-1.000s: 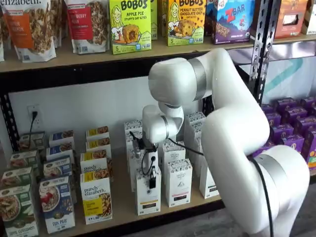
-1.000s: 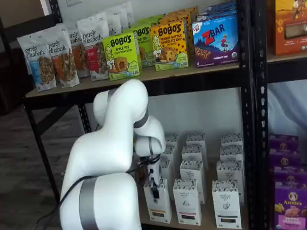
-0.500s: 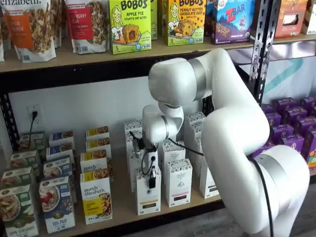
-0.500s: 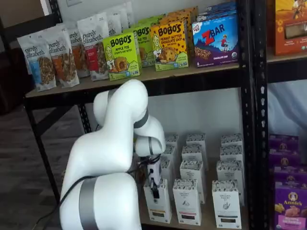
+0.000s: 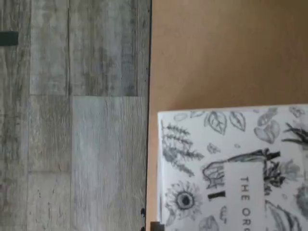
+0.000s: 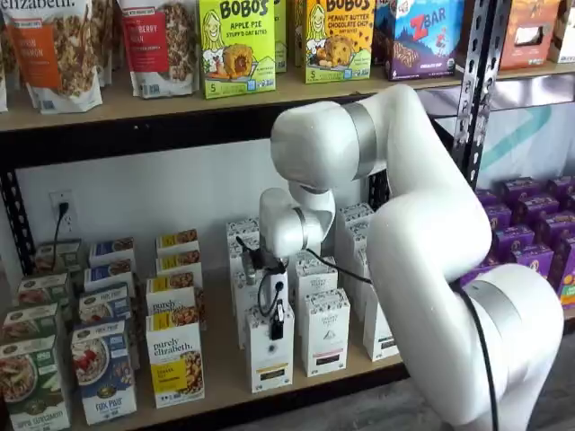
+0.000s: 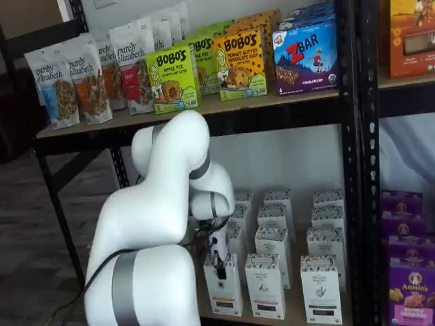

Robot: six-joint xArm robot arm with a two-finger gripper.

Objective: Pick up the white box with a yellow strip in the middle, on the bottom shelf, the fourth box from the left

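1. White cardboard, printed with dark botanical drawings round the top and a dull yellowish band low on the front: that is the tall narrow white box with a yellow strip, standing upright at the front edge of the light tan wooden bottom shelf in both shelf views.
2. Just to its right stands a near-identical white carton with a pink band; to its left, with a strip of bare board between, is a white "purely elizabeth" granola box.
3. The white-bodied gripper with two black fingers hangs directly over the box's top, fingers low against its upper part. Whether the jaws are open or already closed on the carton I cannot tell; the fingers show only side-on.
4. The wrist view shows the box's leaf-and-sunflower top panel beside bare shelf board and grey plank floor.
5. Handling judgement: a light carton, fairly stiff at the edges but with walls that may dent under a hard squeeze, and smooth enough to slip.
6. The best hold looks to be across the narrow faces near the top, then a straight lift clear of the neighbour.
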